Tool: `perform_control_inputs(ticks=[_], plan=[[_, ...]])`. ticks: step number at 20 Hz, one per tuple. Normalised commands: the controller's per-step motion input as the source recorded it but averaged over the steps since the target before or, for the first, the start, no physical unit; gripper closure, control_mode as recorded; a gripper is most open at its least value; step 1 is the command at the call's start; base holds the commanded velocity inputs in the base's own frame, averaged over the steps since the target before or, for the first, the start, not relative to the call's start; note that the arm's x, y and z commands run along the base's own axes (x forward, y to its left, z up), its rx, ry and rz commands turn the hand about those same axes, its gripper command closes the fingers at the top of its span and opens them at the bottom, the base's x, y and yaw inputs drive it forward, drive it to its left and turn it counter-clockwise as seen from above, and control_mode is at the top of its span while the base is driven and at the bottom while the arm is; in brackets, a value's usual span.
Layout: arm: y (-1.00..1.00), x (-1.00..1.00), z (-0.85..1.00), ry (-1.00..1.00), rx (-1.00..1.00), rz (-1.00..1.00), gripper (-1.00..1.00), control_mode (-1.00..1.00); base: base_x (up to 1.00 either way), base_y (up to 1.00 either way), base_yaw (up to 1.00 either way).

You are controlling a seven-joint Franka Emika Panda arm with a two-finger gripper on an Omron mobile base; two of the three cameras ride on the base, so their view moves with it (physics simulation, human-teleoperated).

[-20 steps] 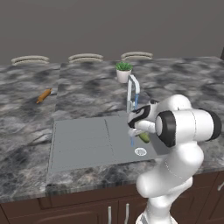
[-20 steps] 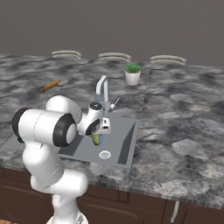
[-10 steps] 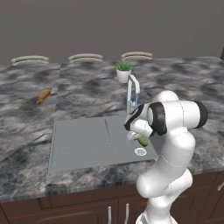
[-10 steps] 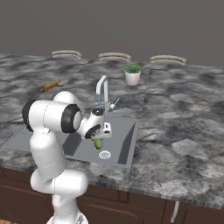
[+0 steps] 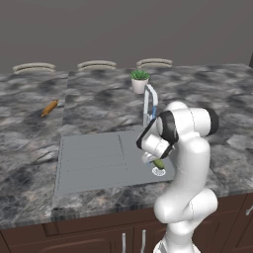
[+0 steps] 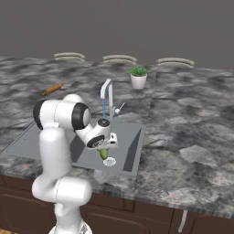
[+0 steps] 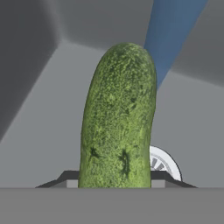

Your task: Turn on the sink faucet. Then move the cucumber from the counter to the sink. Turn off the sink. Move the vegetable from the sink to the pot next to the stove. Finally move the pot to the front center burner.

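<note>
Sink (image 5: 89,158) | your fingers (image 7: 116,181) clamp cucumber (image 7: 117,118) over drain (image 7: 162,164); faucet (image 6: 106,98) stream (image 7: 168,35) at 1 o'clock for rinsing

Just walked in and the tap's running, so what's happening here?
The robot arm's gripper is shut on a cucumber, holding it low inside the sink, just above the drain. The faucet is on, its blue stream falling beside the cucumber. A rolling pin lies on the counter.
</note>
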Motion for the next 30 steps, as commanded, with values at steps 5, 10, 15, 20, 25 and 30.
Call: perform_control_inputs(ticks=[5, 10, 15, 20, 25, 30], plan=[[0.00, 0.17, -0.44, 0.00, 0.00, 0.01, 1.00, -1.00, 0.00, 0.00, 0.00], [-0.04, 0.13, -0.39, 0.00, 0.00, 0.03, 1.00, -1.00, 0.00, 0.00, 0.00], [-0.01, 0.12, -0.40, 0.00, 0.00, 0.03, 1.00, -1.00, 0.00, 0.00, 0.00], [0.00, 0.13, -0.42, 0.00, 0.00, 0.02, -1.00, -1.00, 0.00, 0.00, 0.00], [-0.01, 0.06, -0.07, 0.00, 0.00, 0.03, -1.00, -1.00, 0.00, 0.00, 0.00], [0.00, -0.02, 0.31, 0.00, 0.00, 0.00, -1.00, -1.00, 0.00, 0.00, 0.00]])
